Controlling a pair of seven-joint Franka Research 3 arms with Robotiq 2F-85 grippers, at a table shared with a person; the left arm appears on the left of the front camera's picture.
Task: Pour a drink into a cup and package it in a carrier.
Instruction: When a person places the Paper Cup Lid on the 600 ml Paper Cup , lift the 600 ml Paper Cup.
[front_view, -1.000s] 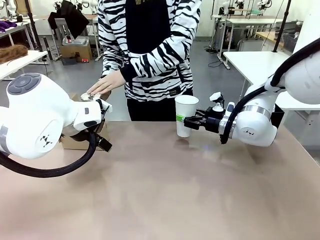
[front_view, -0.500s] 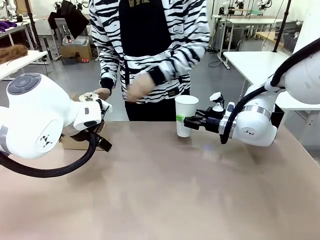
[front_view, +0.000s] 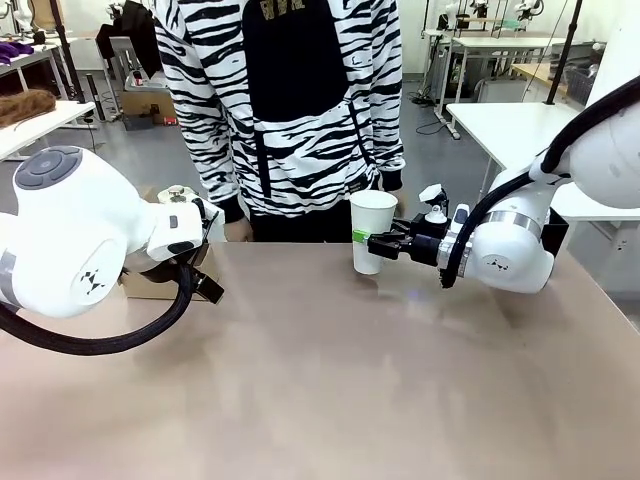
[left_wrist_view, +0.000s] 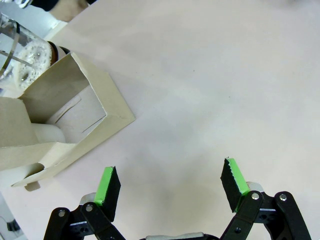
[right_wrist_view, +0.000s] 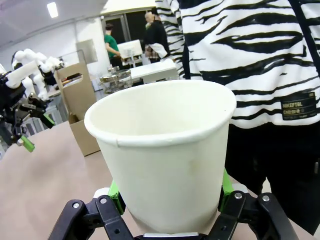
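Cup (front_view: 372, 230) is upright at 1 o'clock on the desk (front_view: 350, 390), near the far edge. My right gripper (front_view: 363, 240) pinches it at mid-height, reaching in from 3 o'clock. Can't tell if the base touches the desk. Carrier (left_wrist_view: 70, 115) sits at 10 o'clock, well apart from the cup, with a glass jug (left_wrist_view: 20, 50) just behind it. My left gripper (left_wrist_view: 172, 180) hangs spread and empty over bare desk, carrier at its 10 o'clock in the wrist view. Person (front_view: 280, 100) in a striped top stands at 12, just behind the cup.
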